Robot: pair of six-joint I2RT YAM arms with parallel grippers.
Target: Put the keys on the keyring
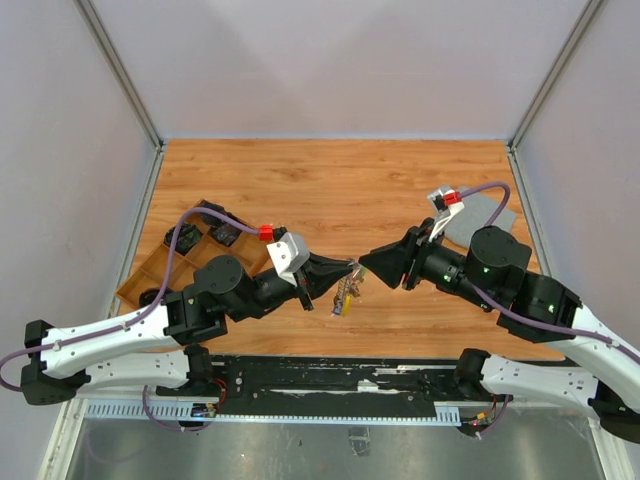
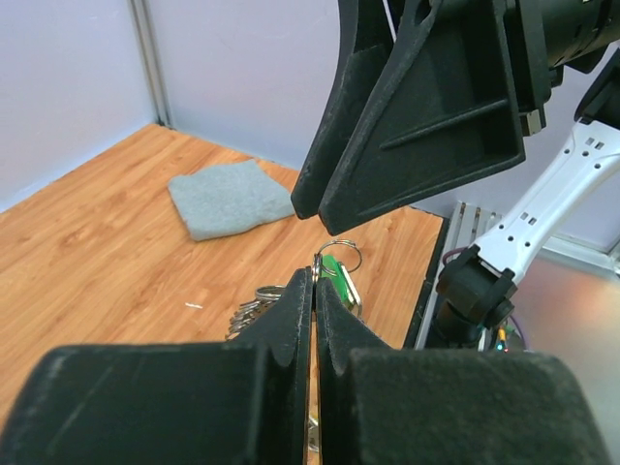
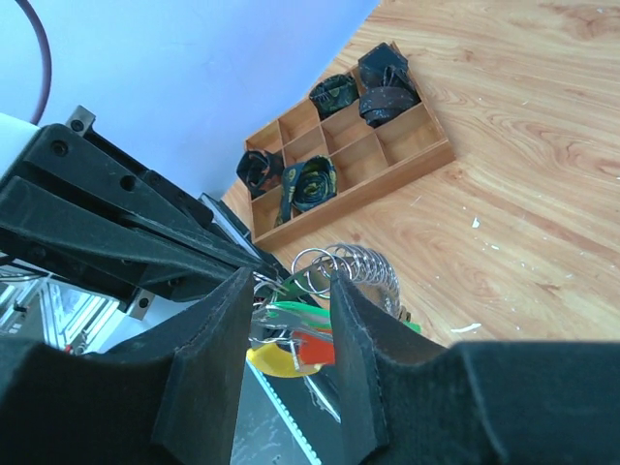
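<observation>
Left gripper point(image 2: 315, 279): pressed together, pinched on the keyring point(image 1: 345, 290), which was held above the table point(image 1: 330, 190).
Right gripper point(image 3: 288, 281): fingers were spread either side of the keys point(image 3: 300, 315).
Contact there: could not be told.

The left hand point(image 1: 350, 268) and right hand point(image 1: 361, 265) meet tip to tip over the front middle of the worktop point(image 1: 340, 185), the keyring point(image 1: 345, 293) hanging in the narrow gap; both arms bar the near edge. A wooden tray point(image 1: 140, 274) blocks the left side and a grey cloth point(image 1: 497, 212) lies right rear; the rear middle is bare wood, walled on three sides.
</observation>
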